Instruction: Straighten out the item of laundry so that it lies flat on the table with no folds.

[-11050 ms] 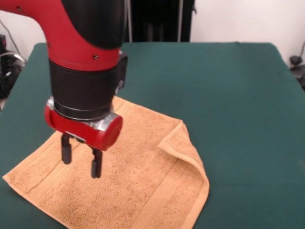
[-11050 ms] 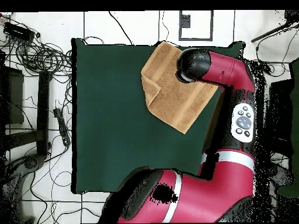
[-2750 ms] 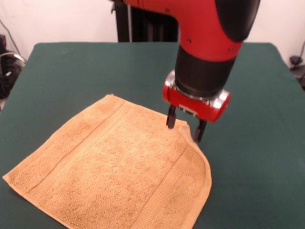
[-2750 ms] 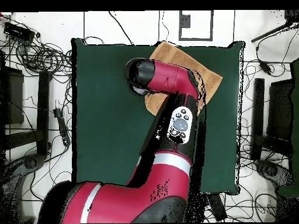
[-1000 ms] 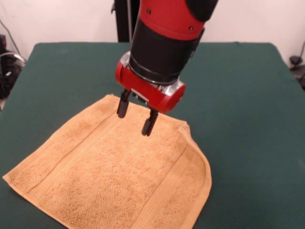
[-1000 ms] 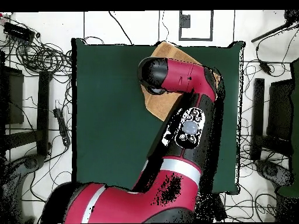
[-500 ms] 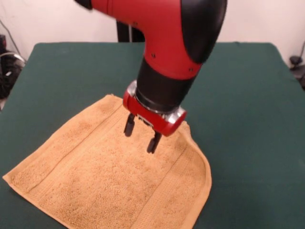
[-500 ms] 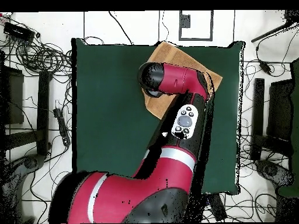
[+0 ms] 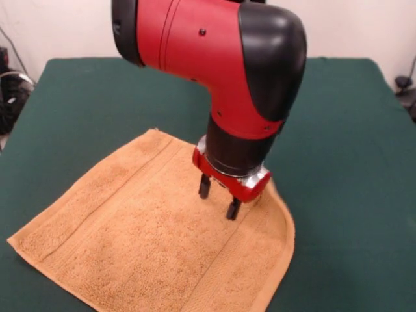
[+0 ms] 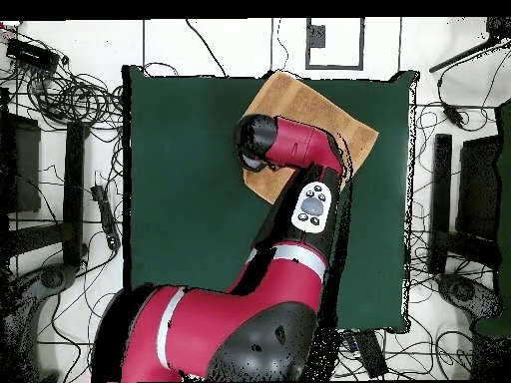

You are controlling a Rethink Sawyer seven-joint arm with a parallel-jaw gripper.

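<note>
The orange-tan towel (image 9: 130, 240) lies spread on the green table (image 9: 338, 162), toward the near left in the front view. Its border bands show, and its right edge (image 9: 288, 227) curves and looks slightly raised. No tag shows. My gripper (image 9: 218, 203) is open and empty. It points down, with its fingertips (image 9: 203, 190) at or just above the towel's right part, near the right border band. In the overhead view the arm's wrist (image 10: 257, 145) covers the gripper and part of the towel (image 10: 309, 105), which lies near the table's top edge (image 10: 200, 72).
The towel's near edge runs out of the bottom of the front view. Cables (image 10: 70, 95) and stands lie on the floor around the table. A dark object (image 9: 404, 88) sits past the table's right edge.
The folded-over right corner seen earlier is still partly curled. Over the last second my open gripper moved down and toward the far right over the towel, and the towel's right edge shifted slightly right.
</note>
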